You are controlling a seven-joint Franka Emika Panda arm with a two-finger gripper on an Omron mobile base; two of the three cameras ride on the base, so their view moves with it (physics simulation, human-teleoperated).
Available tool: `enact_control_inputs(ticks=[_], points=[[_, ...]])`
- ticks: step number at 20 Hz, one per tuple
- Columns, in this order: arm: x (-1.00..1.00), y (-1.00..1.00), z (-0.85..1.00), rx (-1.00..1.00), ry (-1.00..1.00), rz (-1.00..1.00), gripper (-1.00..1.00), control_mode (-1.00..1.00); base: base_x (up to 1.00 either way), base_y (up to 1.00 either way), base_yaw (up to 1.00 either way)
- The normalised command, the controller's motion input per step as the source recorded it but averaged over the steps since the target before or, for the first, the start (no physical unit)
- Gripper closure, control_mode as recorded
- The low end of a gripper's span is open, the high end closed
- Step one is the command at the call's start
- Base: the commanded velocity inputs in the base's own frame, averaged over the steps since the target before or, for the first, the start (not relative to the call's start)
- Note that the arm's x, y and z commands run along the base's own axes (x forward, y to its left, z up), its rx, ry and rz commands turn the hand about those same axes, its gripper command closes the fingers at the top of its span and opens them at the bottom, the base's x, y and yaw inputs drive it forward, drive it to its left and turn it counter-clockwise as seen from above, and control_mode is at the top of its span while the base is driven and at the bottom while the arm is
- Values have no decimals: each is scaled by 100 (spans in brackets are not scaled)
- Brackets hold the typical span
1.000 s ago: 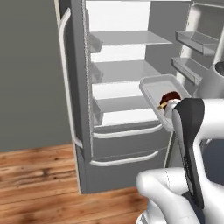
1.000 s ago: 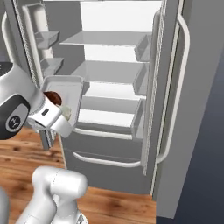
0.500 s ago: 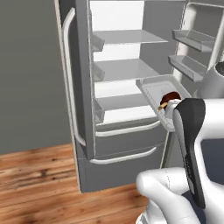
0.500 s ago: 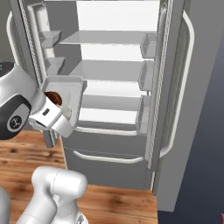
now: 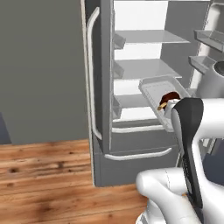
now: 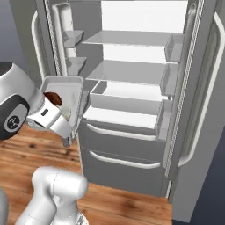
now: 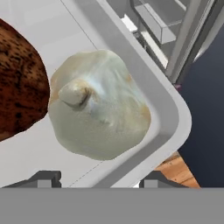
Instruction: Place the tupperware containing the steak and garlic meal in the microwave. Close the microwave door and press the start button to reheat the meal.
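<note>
- Two base views have shifted as a whole since a second ago: the open fridge point(image 5: 131, 87) now sits further right in the left base view and its shelves look nearer in the right base view (the camera moved, not the fridge).
- The tupperware point(image 5: 154, 90) stays at the hand as before, right of centre in the left base view and at left centre in the right base view point(image 6: 72, 85), tilted, in front of the fridge shelves.
- The steak and garlic meal point(image 7: 94, 124) lies inside it; in the hand view the pale garlic bulb fills the centre, the brown meat point(image 7: 17, 83) is cut off at the left edge.
- The fingers point(image 7: 98, 179) show only as dark tips at the bottom, standing apart on either side of the tray's rim and holding it.
- The arm hides the tray's near end in both base views.
- Wooden floor point(image 5: 43, 175) lies below.
</note>
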Motion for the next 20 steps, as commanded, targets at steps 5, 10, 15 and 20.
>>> enact_control_inputs(ticks=[5,10,15,20], points=[[0,0,0,0,0,0,100,100,-25,26,52],[0,0,0,0,0,0,100,100,-13,49,69],[0,0,0,0,0,0,100,100,1,57,73],[0,0,0,0,0,0,100,100,21,53,71]])
